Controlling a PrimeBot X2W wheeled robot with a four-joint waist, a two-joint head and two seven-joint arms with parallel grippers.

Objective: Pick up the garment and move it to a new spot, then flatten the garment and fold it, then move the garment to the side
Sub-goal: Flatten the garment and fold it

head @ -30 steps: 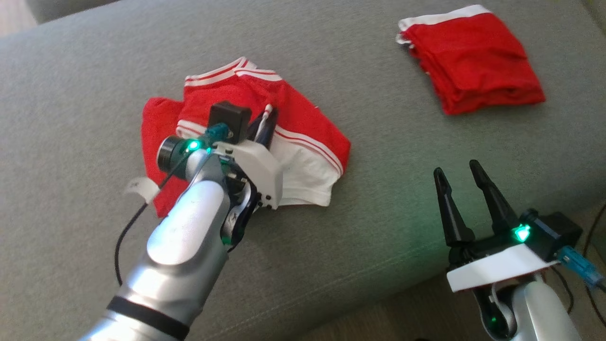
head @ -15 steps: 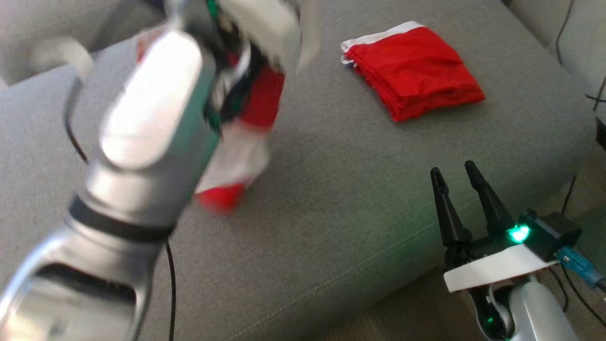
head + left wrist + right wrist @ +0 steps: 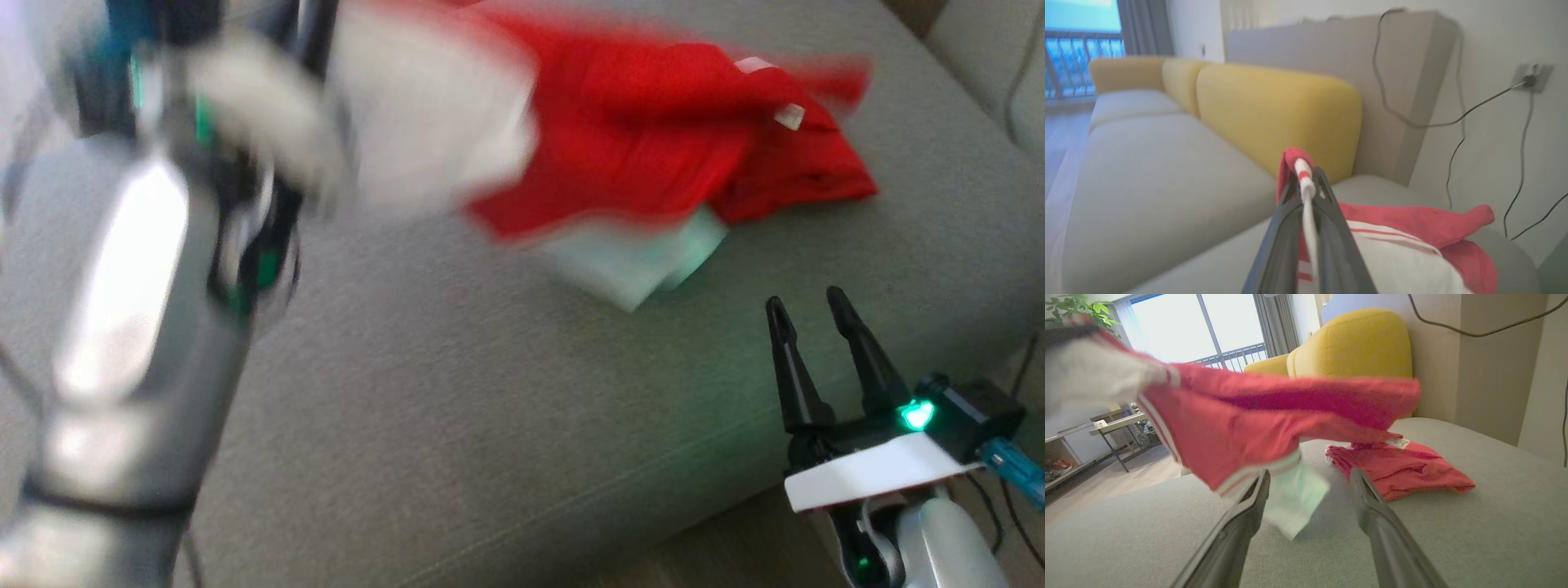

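1. Left gripper [image 3: 1306, 179]: shut tight on the red-and-white striped edge of the garment [image 3: 620, 139], band pinched between the two dark fingers.
2. Garment: lifted off the seat, smeared by blur across the upper middle of the head view, white part toward the upper left, a pale corner hanging lowest at centre.
3. Right gripper [image 3: 807, 302]: fingers apart, nothing between them, pointing up from the lower right of the head view, by the seat's front edge.
4. Left forearm [image 3: 131, 310]: silver, blurred, rising along the left edge of the head view toward the upper left.
5. Surface: grey sofa seat [image 3: 490, 392], with a folded red garment [image 3: 816, 175] lying at the upper right, partly overlapped in view by the lifted one.
6. Left wrist view: yellow back cushions [image 3: 1274, 110] across the middle, a wall socket [image 3: 1531, 77] at the upper right, dark cables trailing down the wall.
7. Right wrist view: a bright window with a balcony railing [image 3: 1208, 326] at the top, a plant [image 3: 1069, 306] in the upper left corner, a low shelf [image 3: 1114, 420] on wooden floor at the left.
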